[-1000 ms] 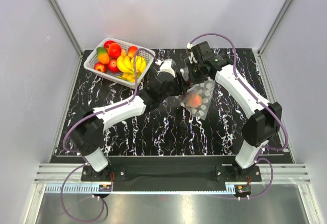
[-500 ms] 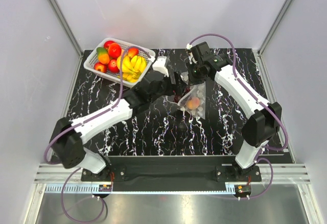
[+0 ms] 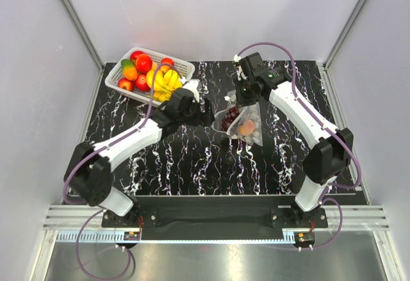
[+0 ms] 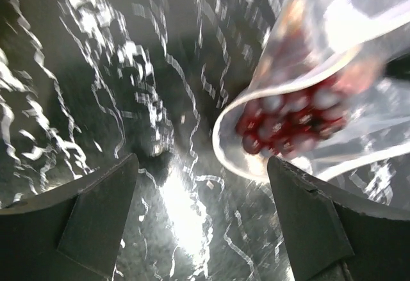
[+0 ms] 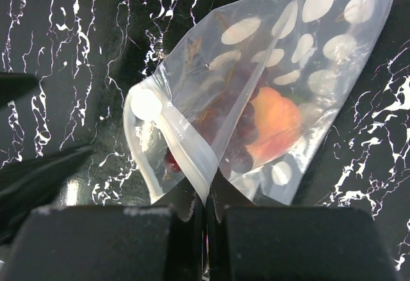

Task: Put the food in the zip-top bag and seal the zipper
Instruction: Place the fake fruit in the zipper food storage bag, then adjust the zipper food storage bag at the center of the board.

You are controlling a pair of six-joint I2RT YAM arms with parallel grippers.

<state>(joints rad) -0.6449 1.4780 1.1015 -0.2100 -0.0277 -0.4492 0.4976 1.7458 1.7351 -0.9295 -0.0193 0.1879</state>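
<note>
Arms: two, a left arm (image 3: 128,143) and a right arm (image 3: 301,111).
Grippers: two, the left gripper (image 3: 206,111) and the right gripper (image 5: 206,199).
Zip-top bag (image 5: 307,50): one, at the right gripper's fingertips, just ahead of the left gripper.
Grape bunch (image 4: 288,124): one, inside the bag.
Peach (image 5: 275,124): one, inside the bag, beyond the grapes from the left gripper.
Food pieces in the bag: two.
Basket (image 3: 116,69): one, behind the left gripper, well apart from the right gripper.
Banana bunch (image 3: 163,81): one, in the basket.
Round red and orange fruits (image 3: 144,63) in the basket: about six; they overlap, so the exact number is unclear.
Purple cables (image 3: 269,43): two, one along each arm.
</note>
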